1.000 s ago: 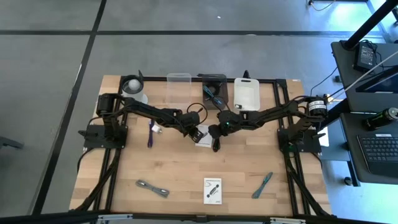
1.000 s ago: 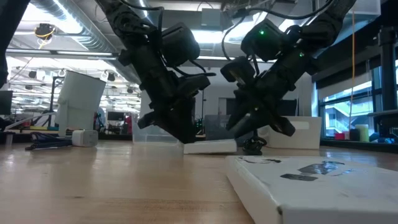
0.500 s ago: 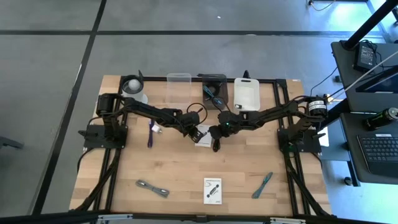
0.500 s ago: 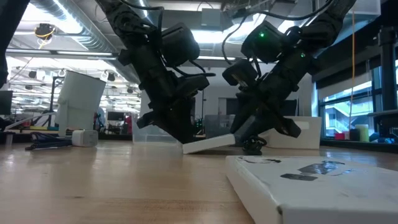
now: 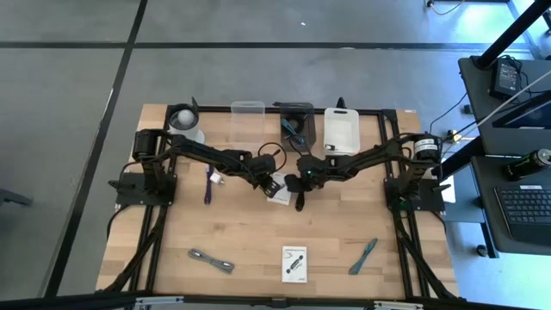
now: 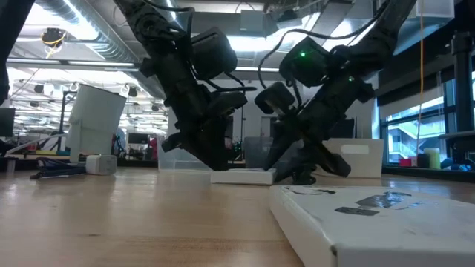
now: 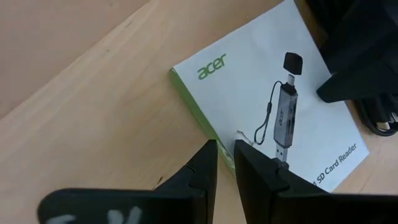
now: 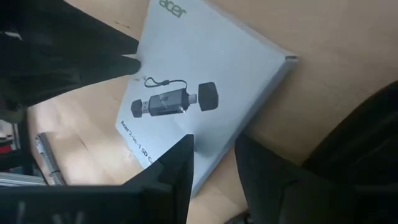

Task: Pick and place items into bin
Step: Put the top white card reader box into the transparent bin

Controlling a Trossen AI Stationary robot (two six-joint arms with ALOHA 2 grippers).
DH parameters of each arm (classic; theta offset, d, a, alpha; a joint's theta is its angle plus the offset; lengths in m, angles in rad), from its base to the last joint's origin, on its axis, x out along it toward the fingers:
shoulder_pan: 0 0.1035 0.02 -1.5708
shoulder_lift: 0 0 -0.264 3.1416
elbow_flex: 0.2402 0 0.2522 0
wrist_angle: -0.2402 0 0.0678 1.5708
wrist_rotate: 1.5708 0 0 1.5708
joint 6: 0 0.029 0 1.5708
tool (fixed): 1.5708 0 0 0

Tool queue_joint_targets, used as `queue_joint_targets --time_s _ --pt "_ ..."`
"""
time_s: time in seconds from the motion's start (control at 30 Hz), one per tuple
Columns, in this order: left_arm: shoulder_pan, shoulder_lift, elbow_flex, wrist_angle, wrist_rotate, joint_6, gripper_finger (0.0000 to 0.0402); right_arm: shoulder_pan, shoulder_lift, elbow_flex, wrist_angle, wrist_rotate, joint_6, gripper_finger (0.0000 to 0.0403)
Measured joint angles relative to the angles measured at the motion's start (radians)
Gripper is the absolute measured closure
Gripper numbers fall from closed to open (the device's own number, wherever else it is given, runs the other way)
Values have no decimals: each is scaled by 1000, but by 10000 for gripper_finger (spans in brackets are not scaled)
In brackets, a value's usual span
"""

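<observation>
A white card (image 5: 280, 193) with black print lies flat mid-table, with both grippers on it. My left gripper (image 7: 225, 157) stands at its green-trimmed long edge, fingers nearly together. My right gripper (image 8: 214, 171) stands at the opposite corner, fingers a narrow gap apart. A black cable coil (image 5: 299, 203) lies beside the card under the right gripper. The second white card (image 5: 294, 263), the grey strip (image 5: 211, 260) and the teal tool (image 5: 362, 256) lie near the near edge. The purple cable (image 5: 207, 185) lies left of centre. My left gripper comes slanting down from the table's left onto the card's green long edge (image 7: 208, 127). One finger (image 7: 249, 163) is over the card's face and the other over the wood; the fingers hide the contact itself. My right gripper comes slanting down from the right, its fingers on either side of the card's corner (image 8: 208, 177). The card (image 6: 241, 176) lies flat on the table.
Along the far edge stand a clear bin (image 5: 247, 120), a black bin (image 5: 297, 126) holding cables, and a white bin (image 5: 342, 129). A white round object (image 5: 183, 120) sits at the far left. Bare wood lies between the central card and the items near the near edge.
Half a second ago the card's right end was tipped up off the table while its left end stayed down. It now lies flat and has slid slightly toward the table's left. My right gripper has moved left and down with it.
</observation>
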Motion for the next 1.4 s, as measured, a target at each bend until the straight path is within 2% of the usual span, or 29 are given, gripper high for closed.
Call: queue_joint_targets --time_s 0.17,0.37,0.53,0.7,0.9,1.4 --pt "0 0 1 -25 -2 1 352 1 -10 41 -62 -11 -43 280" --pt "0 1 2 -33 -2 1 352 2 -25 127 -266 -14 -104 280" --pt "0 1 1 -33 0 13 352 2 -26 133 -214 -7 -99 280" --pt "0 1 1 -34 2 27 352 9 -26 133 -287 -8 -80 280" --pt "0 1 1 -34 2 27 352 16 -15 133 -295 17 -65 280" --pt "0 0 0 -65 -11 60 352 21 31 133 -219 33 -15 280"
